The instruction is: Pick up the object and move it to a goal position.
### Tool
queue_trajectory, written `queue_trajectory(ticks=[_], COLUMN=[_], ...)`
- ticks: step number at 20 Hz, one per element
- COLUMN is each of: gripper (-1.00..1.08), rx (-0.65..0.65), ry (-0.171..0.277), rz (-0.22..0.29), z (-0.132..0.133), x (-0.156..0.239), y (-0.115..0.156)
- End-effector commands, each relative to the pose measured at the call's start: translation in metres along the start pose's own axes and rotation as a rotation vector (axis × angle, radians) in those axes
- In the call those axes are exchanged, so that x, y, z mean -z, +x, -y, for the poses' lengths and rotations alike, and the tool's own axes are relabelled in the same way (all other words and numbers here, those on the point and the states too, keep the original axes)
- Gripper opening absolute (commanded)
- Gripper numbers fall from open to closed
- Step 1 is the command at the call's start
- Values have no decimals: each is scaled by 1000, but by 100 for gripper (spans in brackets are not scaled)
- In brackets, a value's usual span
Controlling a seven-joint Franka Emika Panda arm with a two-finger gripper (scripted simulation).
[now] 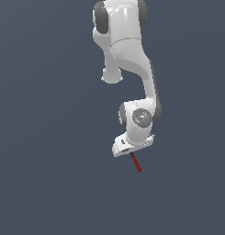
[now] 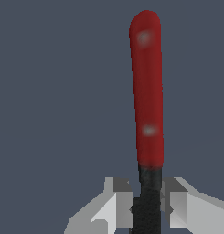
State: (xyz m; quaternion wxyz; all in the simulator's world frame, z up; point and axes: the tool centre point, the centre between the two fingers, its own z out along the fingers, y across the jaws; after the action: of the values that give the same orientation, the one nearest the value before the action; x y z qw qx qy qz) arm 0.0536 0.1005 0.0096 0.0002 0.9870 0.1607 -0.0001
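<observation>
Plain slate-grey background surrounds the arm (image 1: 127,64); its gripper (image 2: 147,205) clamps the rod (image 2: 146,91) by the black half, the red half sticking out beyond the fingers (image 2: 115,201)

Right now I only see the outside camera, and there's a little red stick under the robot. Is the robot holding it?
Observer: Yes. In the wrist view the jaws of the gripper are shut on the rod.
Operator: Is the whole stick red?
Observer: No. The end between the jaws is black; your view hides that part behind the gripper.
Operator: Which bit sticks out?
Observer: The red half, pointing straight away from the fingers.
</observation>
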Motion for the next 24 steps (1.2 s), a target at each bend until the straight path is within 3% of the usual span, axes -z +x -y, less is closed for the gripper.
queue_trajectory(ticks=[1, 14, 24], gripper=[-100, -100, -100], rx=[1, 1, 1], ry=[0, 0, 0], rz=[-1, 0, 0], z=[3, 22, 27], x=[0, -1, -1], y=[6, 49, 62])
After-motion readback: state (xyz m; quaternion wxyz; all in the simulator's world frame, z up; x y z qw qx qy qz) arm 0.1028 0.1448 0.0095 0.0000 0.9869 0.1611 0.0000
